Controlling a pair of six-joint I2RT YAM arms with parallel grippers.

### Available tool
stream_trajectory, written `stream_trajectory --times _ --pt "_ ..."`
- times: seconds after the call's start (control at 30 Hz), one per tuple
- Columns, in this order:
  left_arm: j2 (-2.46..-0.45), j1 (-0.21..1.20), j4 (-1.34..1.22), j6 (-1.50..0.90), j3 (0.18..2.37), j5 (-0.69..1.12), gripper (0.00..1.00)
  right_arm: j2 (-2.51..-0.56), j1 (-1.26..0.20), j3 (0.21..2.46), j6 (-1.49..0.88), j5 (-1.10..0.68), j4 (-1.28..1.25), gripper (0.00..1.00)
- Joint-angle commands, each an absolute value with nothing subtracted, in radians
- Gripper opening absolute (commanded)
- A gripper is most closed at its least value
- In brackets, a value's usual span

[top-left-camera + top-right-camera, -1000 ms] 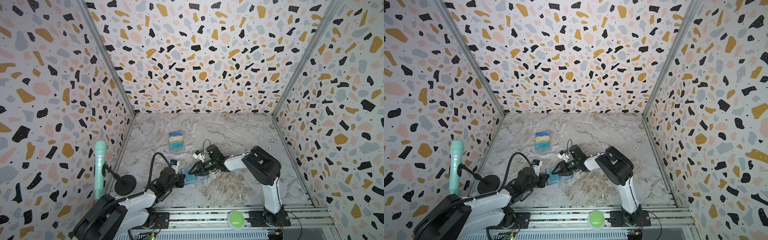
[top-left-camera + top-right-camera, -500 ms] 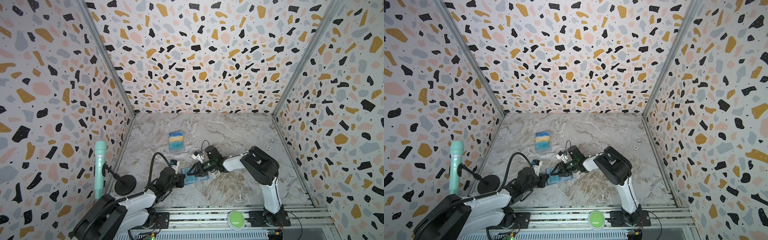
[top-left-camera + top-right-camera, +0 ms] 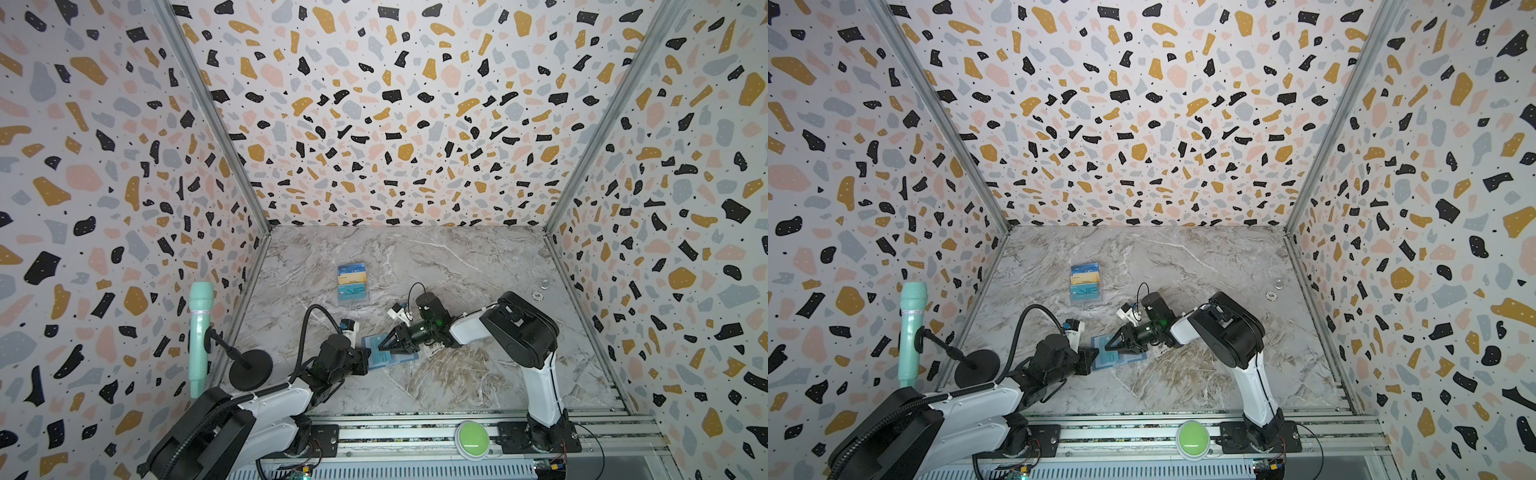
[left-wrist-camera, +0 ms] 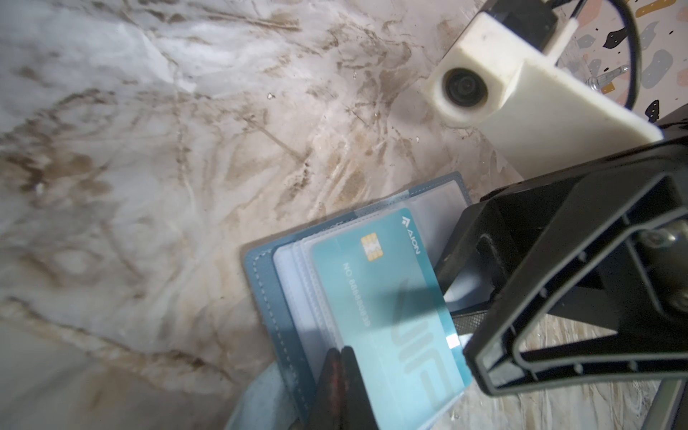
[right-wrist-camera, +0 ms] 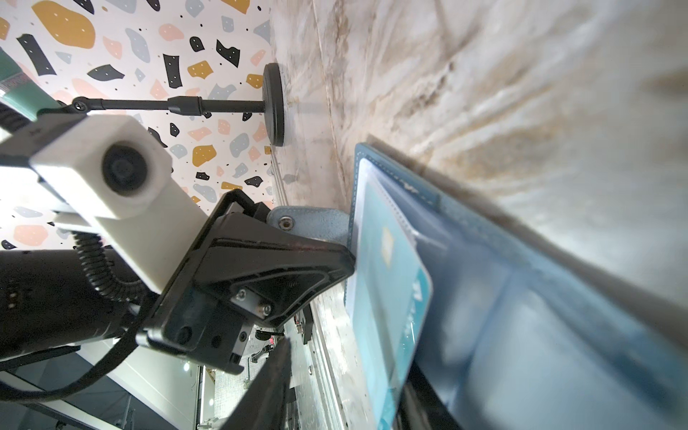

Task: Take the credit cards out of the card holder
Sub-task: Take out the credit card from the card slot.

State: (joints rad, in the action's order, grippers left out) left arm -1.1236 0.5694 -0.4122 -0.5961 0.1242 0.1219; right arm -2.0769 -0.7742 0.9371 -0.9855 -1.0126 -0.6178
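Note:
The dusty-blue card holder (image 3: 405, 359) lies open on the marble floor, near the front, between both arms. A pale teal credit card (image 4: 391, 309) with a chip sticks partway out of its clear sleeves. My left gripper (image 4: 340, 357) is shut on the holder's sleeve edge beside the card, also seen in a top view (image 3: 368, 359). My right gripper (image 3: 384, 347) reaches in from the right, over the holder. Its jaws stand apart, with the card's free edge (image 5: 391, 290) between them, close to one finger and clear of the other. The holder's snap tab (image 5: 309, 223) pokes out by the left gripper.
A clear case of stacked cards (image 3: 353, 282) lies further back on the floor. A teal microphone (image 3: 200, 332) on a black round-based stand (image 3: 250, 369) is at the left wall. Two small round bits (image 3: 538, 295) lie near the right wall. A green button (image 3: 471, 434) sits on the front rail.
The right gripper has crept a little to the right over the holder and its jaws have drawn closer together. The left gripper and the holder have stayed put.

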Motion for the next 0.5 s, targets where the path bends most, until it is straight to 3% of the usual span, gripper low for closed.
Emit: stream_trajectory --times 0.0,0.47 --pt "-1.129 0.568 -0.372 -0.601 0.118 0.107 0.01 -2.051 -0.770 0.943 -0.973 -1.029 -0.622 0.42" --pt "-1.121 0.568 -0.452 -0.581 0.163 0.161 0.00 -2.062 -0.770 0.927 -0.989 -1.027 -0.653 0.42"
